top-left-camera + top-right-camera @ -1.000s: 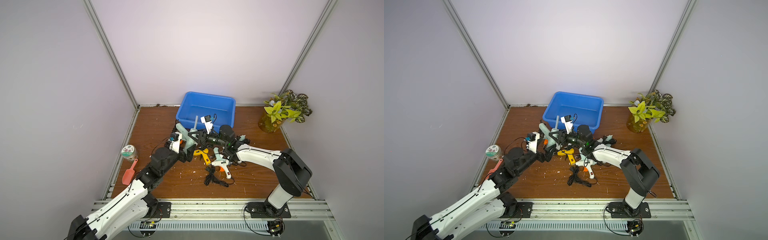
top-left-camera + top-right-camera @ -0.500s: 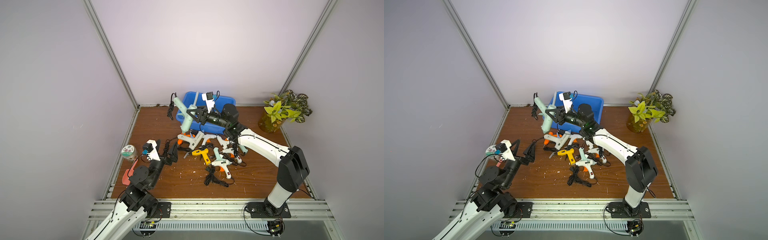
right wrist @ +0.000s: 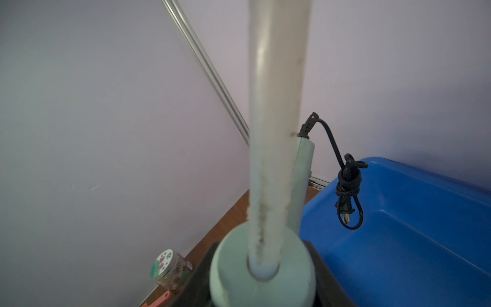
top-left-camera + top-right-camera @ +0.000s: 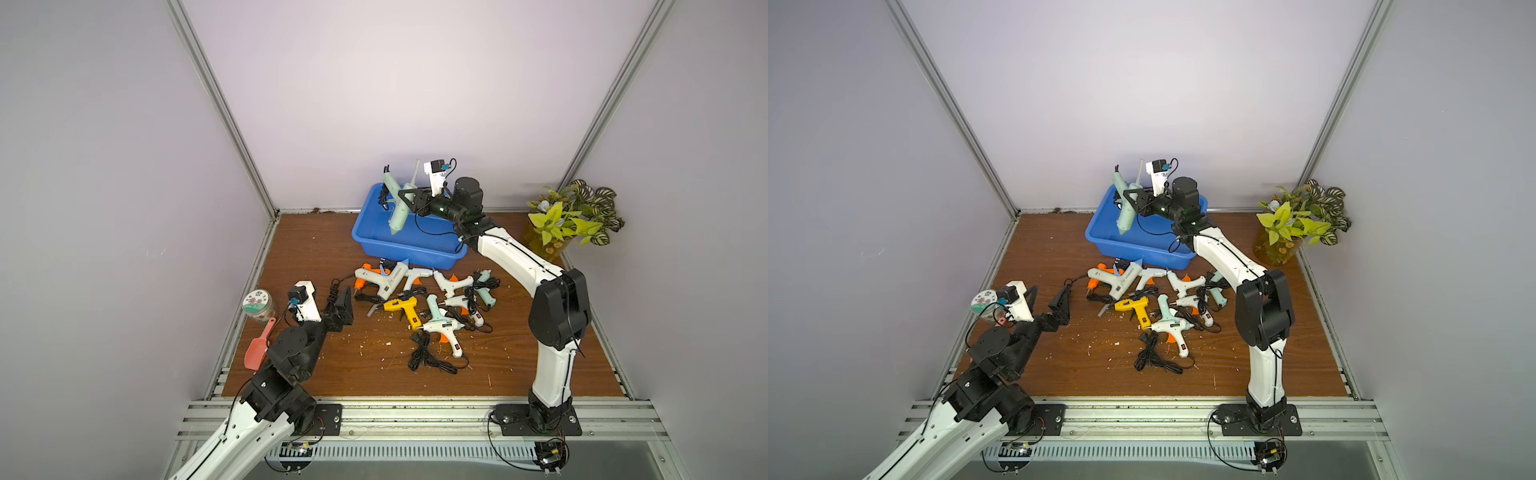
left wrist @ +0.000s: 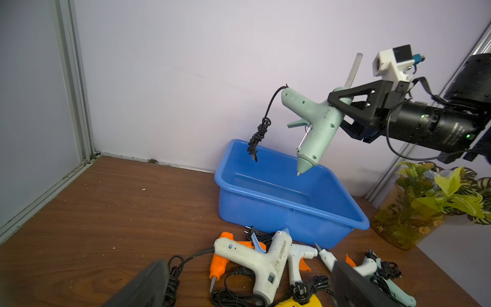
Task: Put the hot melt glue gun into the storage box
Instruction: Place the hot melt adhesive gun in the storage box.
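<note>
Both arms alike. Right arm (image 4: 513, 259): white tapered links, fat black joint housings, thin black cable run along the white shell. Left arm (image 4: 237, 440) same — white link, black joints w/ round caps. Each wrist has a white boxy cam (image 4: 434, 176) w/ blue plug and looped black lead. Right tool (image 5: 338, 113) and left tool (image 5: 247, 263): black triangular open-frame fingers, screw holes in the webs. Black wrist barrel (image 5: 435, 127) has two green LEDs and white lettering — prob. a maker's mark, too small to read. Black base plates (image 4: 503, 419), bolted at corners.
</note>
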### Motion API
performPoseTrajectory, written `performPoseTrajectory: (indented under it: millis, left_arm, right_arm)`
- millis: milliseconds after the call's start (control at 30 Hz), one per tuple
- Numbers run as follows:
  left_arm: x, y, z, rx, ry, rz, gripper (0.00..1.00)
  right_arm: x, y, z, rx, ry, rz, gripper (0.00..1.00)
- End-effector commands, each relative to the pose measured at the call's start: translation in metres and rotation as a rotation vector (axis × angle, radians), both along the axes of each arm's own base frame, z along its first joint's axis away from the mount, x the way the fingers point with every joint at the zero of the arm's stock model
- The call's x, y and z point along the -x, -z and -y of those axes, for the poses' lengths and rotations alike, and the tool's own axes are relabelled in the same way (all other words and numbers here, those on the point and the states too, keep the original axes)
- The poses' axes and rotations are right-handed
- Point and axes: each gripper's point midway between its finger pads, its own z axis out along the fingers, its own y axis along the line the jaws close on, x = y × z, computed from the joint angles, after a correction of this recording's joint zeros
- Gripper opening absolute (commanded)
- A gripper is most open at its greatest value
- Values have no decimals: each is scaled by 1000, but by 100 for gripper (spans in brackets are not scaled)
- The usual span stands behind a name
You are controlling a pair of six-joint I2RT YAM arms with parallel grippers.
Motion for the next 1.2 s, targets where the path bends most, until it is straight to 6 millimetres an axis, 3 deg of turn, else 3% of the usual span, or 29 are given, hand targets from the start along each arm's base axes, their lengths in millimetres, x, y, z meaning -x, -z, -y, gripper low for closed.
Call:
performPoseTrajectory:
  millis: [0, 433, 733, 1000, 1167]
  left_arm:
    - [0, -2, -2, 11, -12, -7, 100]
    - [-4, 7, 2, 1, -5, -40, 100]
    - [-5, 10, 0, 8, -22, -50, 100]
    - [-11, 23, -3, -24, -68, -146, 100]
    - [-14, 31, 0, -24, -71, -189, 100]
  right_arm:
    - [-11, -38, 10, 45, 69, 143, 0]
    - [-91, 56, -4, 364, 139, 76, 0]
    - [-100, 123, -15, 320, 65, -66, 0]
    - [-119, 170, 11, 270, 193, -202, 0]
    - [-131, 202, 40, 270, 311, -304, 14]
